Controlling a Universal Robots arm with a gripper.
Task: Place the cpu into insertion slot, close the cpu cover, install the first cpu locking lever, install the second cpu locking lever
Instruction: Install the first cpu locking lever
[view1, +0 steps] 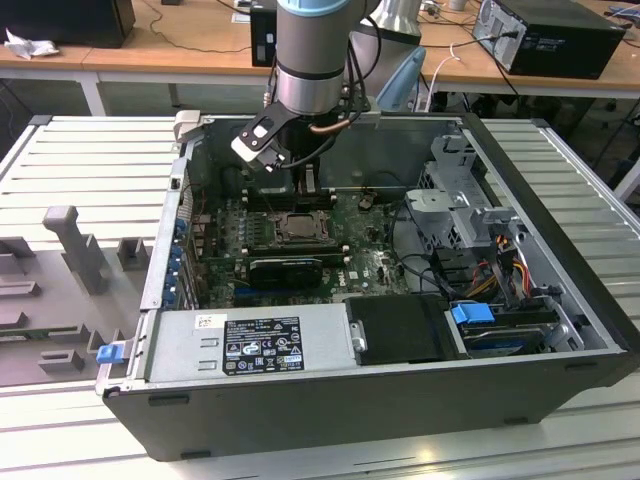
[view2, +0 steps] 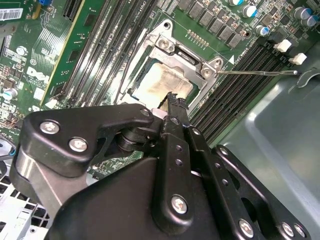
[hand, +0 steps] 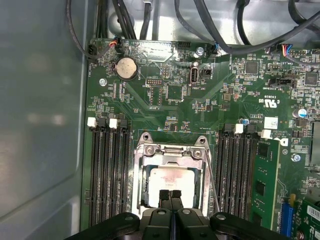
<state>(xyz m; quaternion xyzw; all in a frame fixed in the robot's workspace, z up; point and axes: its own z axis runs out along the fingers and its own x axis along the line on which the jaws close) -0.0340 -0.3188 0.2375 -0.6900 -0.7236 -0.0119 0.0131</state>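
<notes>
Cpu (hand: 172, 177) in computer case (view1: 350, 412) on slatted table (view1: 90, 160)

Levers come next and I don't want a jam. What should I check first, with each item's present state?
1. cpu flat inside the cover's window: ok.
2. cpu cover down over it: ok.
3. gripper shut, empty, tips at the cover's edge: ok.
4. locking lever latched: not ok, it juts away from the cover.
5. Cover pressed fully flat: cannot tell.
</notes>
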